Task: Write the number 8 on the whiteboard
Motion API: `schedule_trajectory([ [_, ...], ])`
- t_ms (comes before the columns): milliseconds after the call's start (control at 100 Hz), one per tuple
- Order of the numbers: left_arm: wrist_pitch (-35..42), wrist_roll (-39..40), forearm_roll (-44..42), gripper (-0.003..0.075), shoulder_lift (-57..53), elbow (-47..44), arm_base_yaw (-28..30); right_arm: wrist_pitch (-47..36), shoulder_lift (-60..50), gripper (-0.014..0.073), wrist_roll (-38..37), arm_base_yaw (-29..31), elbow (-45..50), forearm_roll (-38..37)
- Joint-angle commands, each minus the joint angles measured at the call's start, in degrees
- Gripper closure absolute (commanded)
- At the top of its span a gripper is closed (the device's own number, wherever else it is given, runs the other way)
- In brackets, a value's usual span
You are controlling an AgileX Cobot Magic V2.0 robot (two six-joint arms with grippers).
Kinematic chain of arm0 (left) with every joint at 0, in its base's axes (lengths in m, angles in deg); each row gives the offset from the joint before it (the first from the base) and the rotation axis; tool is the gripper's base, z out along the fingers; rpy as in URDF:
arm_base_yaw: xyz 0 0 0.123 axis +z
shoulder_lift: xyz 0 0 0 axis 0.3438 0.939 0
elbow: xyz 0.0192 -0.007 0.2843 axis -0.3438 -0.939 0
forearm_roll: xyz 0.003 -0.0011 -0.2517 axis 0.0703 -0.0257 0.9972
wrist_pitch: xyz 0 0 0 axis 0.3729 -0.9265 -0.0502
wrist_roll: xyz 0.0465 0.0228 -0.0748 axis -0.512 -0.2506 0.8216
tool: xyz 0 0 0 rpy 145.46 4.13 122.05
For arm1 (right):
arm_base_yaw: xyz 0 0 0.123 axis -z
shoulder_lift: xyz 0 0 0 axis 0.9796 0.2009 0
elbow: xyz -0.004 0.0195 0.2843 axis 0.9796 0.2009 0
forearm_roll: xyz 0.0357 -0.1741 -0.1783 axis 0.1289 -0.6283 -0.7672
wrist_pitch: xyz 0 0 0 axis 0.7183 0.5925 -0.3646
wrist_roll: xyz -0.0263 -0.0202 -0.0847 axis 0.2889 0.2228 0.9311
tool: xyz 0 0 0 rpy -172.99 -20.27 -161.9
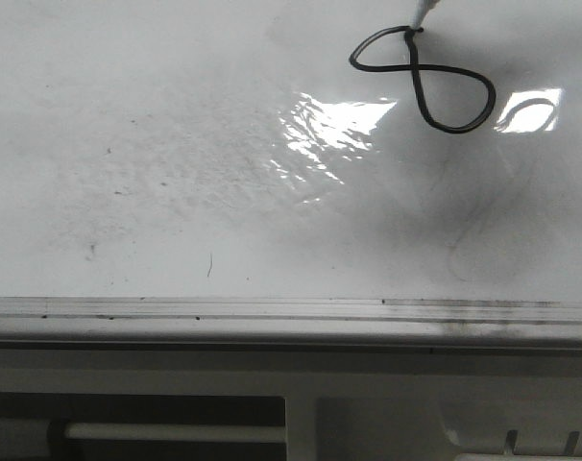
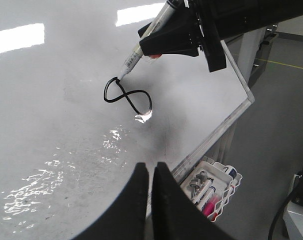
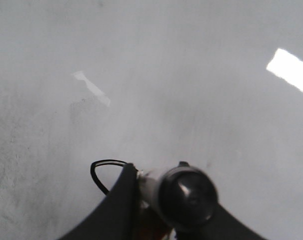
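Right tool [image 2: 156,47] clamping white black-capped marker [image 2: 141,42], tip touching thin black sideways figure-eight line [image 1: 422,79] at far right of glossy white smudged whiteboard [image 1: 176,144]. Loop looking closed; advising straight lift-off, no dragging. Left tool [image 2: 151,192] idling, fingers pressed together, gripping nothing.

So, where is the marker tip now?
In the front view the marker tip is at the top right of the whiteboard, touching the upper end of the number 8.

Glossy, smudged whiteboard [image 1: 176,144]; silver metal edge rail [image 1: 272,309]
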State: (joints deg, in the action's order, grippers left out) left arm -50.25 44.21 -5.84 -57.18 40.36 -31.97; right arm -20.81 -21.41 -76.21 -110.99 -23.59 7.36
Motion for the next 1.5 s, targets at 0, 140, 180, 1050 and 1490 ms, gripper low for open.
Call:
schedule_trajectory([
  [0, 2.75, 0.43, 1.05, 0.0741, 0.1, 1.55, -0.27, -1.86, -1.54, 0.0636, 0.42, 0.77, -2.04, -2.39],
  [140, 2.75, 0.33, 1.05, 0.0741, 0.2, 1.55, -0.27, -2.0, -5.3, 0.0636, 0.42, 0.77, -2.04, 0.63],
  [180, 2.75, 0.33, 1.05, 0.074, 0.33, 1.55, -0.27, -2.0, -6.57, 0.0636, 0.42, 0.66, -2.04, 1.79],
  [1050, -7.79, -28.27, 18.1, 0.0335, 29.3, 14.85, -7.19, 11.09, -3.3, 0.0665, 3.9, -33.03, -2.04, 7.65],
  [1490, -6.96, -28.54, 20.86, 0.0734, 30.5, 14.85, -7.19, 10.67, -3.3, 0.0665, 3.9, -35.28, -2.04, 8.56],
])
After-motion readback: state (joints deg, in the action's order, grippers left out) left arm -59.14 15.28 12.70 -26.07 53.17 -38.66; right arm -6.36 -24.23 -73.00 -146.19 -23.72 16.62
